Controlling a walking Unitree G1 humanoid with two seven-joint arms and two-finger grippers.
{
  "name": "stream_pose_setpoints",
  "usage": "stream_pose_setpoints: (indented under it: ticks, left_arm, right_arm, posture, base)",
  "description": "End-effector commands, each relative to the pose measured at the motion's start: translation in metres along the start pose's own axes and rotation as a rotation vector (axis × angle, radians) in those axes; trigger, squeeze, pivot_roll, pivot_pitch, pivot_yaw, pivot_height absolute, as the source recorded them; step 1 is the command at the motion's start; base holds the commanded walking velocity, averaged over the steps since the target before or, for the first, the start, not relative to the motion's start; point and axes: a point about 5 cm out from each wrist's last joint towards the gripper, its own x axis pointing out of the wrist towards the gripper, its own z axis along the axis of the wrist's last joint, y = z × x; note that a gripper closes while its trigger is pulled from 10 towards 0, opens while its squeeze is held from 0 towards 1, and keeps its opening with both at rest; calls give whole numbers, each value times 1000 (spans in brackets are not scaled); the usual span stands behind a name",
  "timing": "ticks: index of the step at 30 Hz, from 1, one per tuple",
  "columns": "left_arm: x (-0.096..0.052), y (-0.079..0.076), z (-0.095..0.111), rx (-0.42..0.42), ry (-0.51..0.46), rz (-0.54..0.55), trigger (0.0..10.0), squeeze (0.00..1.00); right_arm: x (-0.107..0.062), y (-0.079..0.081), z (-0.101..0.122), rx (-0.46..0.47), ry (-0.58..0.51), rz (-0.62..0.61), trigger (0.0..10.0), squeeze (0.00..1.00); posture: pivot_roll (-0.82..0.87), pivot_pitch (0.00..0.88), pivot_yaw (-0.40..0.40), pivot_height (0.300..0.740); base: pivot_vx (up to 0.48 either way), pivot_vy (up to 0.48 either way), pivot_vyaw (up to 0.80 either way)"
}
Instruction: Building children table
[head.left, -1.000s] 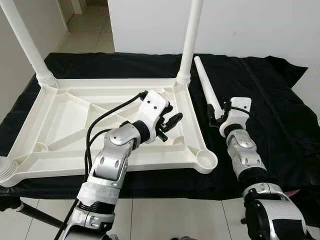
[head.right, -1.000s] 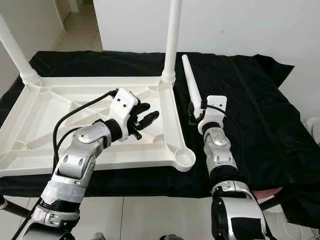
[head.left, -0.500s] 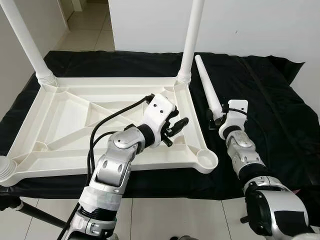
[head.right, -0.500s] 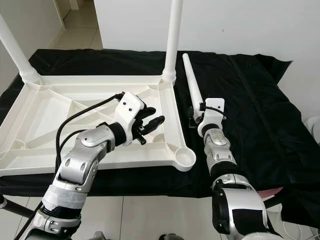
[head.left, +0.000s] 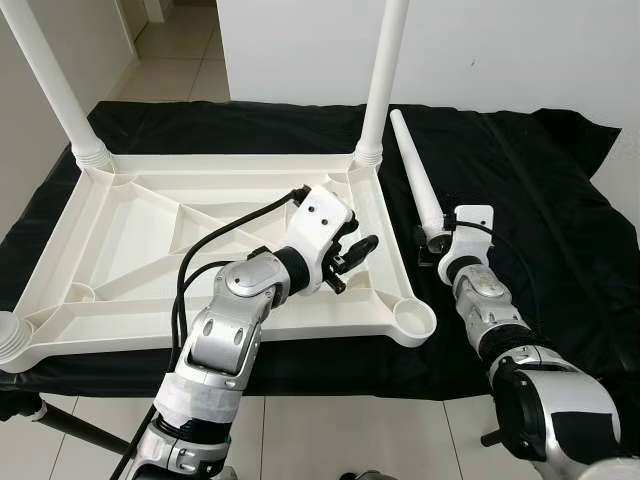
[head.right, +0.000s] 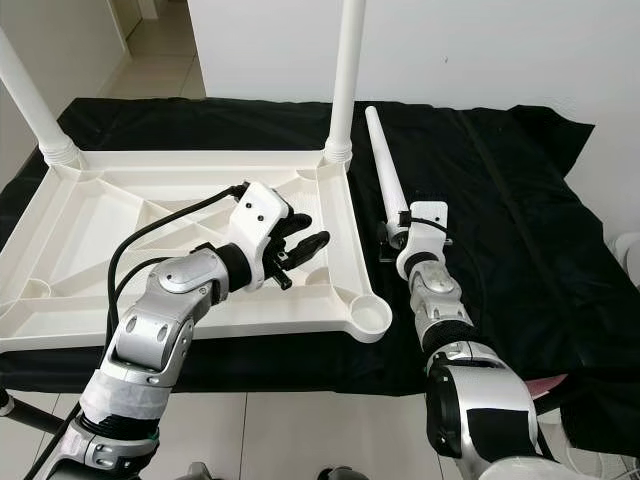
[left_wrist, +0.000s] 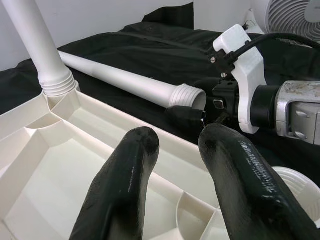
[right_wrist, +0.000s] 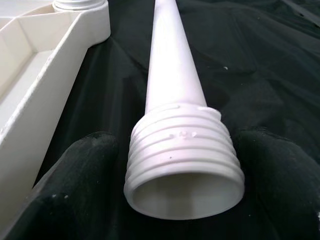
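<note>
Upturned white tabletop (head.left: 150, 235) on black-draped counter (head.left: 540, 190), three legs screwed in upright. Left gripper (head.left: 352, 255) above tabletop's right rim, jaws apart, holding nothing. Right gripper (right_wrist: 180, 165) jaws straddling loose leg (head.left: 412, 170) at threaded end, contact unclear. Bare cloth beyond.

White wall (head.left: 520, 50), pale tiled floor (head.left: 180, 60), black cloth (head.left: 560, 200)

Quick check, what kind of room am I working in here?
Probably a home room used for assembly: pale tiled floor, plain white wall, and a black cloth spread under the upturned tabletop and loose leg.
</note>
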Motion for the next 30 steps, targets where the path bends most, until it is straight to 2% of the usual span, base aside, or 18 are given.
stream_pose_setpoints:
  ticks: [1,6,7,13,20,21,22,30]
  left_arm:
    - [-3,3,-2,8,17,77,10000,0]
    - [-4,6,-1,12,21,89,10000,0]
    - [-3,7,0,17,21,95,10000,0]
    - [-1,10,2,28,12,106,10000,0]
    - [1,16,6,45,-4,128,10000,0]
    - [1,17,7,45,-9,133,10000,0]
    - [1,18,8,38,-16,139,10000,0]
    - [1,19,4,5,-16,139,10000,0]
  right_arm:
    - [0,-2,-1,-8,8,-4,10000,0]
    - [1,-2,-1,-8,22,-2,10000,0]
    - [2,-3,-1,2,32,-1,0,0]
    - [4,-5,0,42,66,-19,0,0]
    - [4,-6,-1,71,69,-32,0,0]
    - [3,-6,1,58,42,-33,0,0]
    - [3,-5,4,51,-6,-34,9765,0]
    - [-5,2,4,24,-151,-72,10000,0]
  posture:
    - [60,79,-5,740]
    - [68,76,-9,740]
    - [68,69,-11,740]
    - [66,49,-19,740]
    - [60,21,-31,740]
    - [59,10,-37,740]
    - [59,10,-37,740]
    - [46,0,-40,740]
  base:
    - [0,0,0]
    - [0,0,0]
    - [0,0,0]
    - [0,0,0]
    - [0,0,0]
    - [0,0,0]
    - [0,0,0]
    - [0,0,0]
